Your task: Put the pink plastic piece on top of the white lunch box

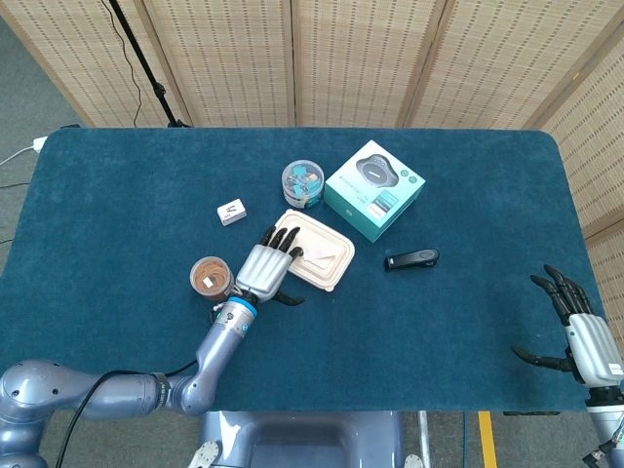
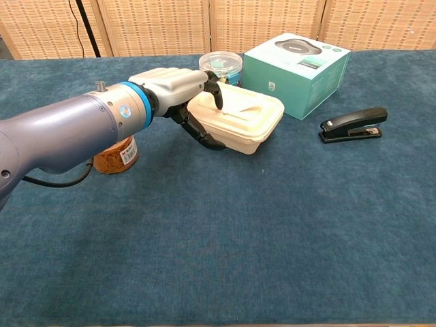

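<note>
Pink piece (image 1: 297, 253): a small pale pink patch, seen in both views, lying on the lid of the lunch box near its middle, just past the left hand's fingertips; its shape is too small to make out, and in the chest view the hand hides it.
Lunch box (image 1: 320, 251) (image 2: 242, 116): white to cream, rectangular with rounded corners, lid closed, set at an angle on the table near its middle.
Left hand (image 1: 265, 269) (image 2: 178, 88): palm down over the left end of the lunch box, fingers (image 1: 283, 237) spread and reaching onto the lid, thumb hooked down beside the box's near wall; nothing is seen in its hold.
Right hand (image 1: 582, 332): at the right near corner of the table, head view only, fingers spread, holding nothing.
Round tub (image 1: 302, 182) (image 2: 221, 66): clear plastic with small coloured bits inside, just behind the lunch box.
Teal carton (image 1: 375, 189) (image 2: 296, 63): printed box, right of the tub, near the lunch box.
Stapler (image 1: 411, 259) (image 2: 353, 124): black, lying right of the lunch box, apart from it.
Brown jar (image 1: 210, 277) (image 2: 116, 154): low and round, just left of the left forearm.
White block (image 1: 231, 212): small, lying left of the tub.
Table (image 1: 117, 195) (image 2: 272, 225): covered in dark blue-green cloth.
Room: woven cane screens (image 1: 361, 58) behind the table; a black stand leg (image 1: 146, 68) at the back left.
</note>
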`<state>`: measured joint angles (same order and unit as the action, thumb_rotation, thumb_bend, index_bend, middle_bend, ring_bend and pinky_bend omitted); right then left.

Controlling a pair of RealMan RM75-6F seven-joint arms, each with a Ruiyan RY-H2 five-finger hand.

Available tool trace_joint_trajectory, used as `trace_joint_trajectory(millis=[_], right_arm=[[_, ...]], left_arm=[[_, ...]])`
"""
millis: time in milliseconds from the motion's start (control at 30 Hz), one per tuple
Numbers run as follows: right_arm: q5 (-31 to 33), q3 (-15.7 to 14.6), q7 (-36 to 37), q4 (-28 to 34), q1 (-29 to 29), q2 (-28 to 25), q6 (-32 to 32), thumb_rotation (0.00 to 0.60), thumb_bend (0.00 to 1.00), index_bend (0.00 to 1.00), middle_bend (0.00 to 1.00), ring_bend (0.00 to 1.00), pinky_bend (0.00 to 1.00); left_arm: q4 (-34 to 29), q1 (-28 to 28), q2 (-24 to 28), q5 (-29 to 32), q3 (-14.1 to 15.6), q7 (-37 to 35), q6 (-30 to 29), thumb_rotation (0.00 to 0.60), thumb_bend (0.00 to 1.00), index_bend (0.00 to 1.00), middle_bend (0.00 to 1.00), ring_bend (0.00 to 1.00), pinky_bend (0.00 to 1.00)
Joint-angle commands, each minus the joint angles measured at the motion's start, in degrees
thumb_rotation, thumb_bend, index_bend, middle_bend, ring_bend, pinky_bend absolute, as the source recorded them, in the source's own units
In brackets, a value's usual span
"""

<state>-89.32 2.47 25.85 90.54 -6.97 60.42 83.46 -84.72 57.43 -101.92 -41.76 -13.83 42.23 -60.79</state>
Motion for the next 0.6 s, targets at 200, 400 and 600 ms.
trace_joint_trajectory(millis=[200, 400, 600], right_arm=[[-0.01, 0.06, 0.26, 0.09, 0.09, -0.16, 0.16, 0.6, 0.0, 0.12, 0.0, 0.0, 0.0], [-0.01, 0.11, 0.47, 0.18, 0.16, -0.28, 0.28, 0.6, 0.0, 0.12, 0.0, 0.0, 0.0], [-0.05, 0.16, 0.63, 0.15, 0.24, -0.36, 0.46, 0.6, 0.0, 0.12, 0.0, 0.0, 0.0]], left_arm=[[-0.88, 0.06, 0.24, -0.15, 0.09, 0.38, -0.35, 0.346, 0.0, 0.28, 0.0, 0.0, 0.0], [-1.29, 0.29, -0.3, -0.32, 0.59, 0.74, -0.15, 0.345, 0.0, 0.28, 0.0, 0.0, 0.0], [-0.74, 0.37, -1.12, -0.82, 1.02, 0.41, 0.17, 0.346, 0.0, 0.28, 0.0, 0.0, 0.0]])
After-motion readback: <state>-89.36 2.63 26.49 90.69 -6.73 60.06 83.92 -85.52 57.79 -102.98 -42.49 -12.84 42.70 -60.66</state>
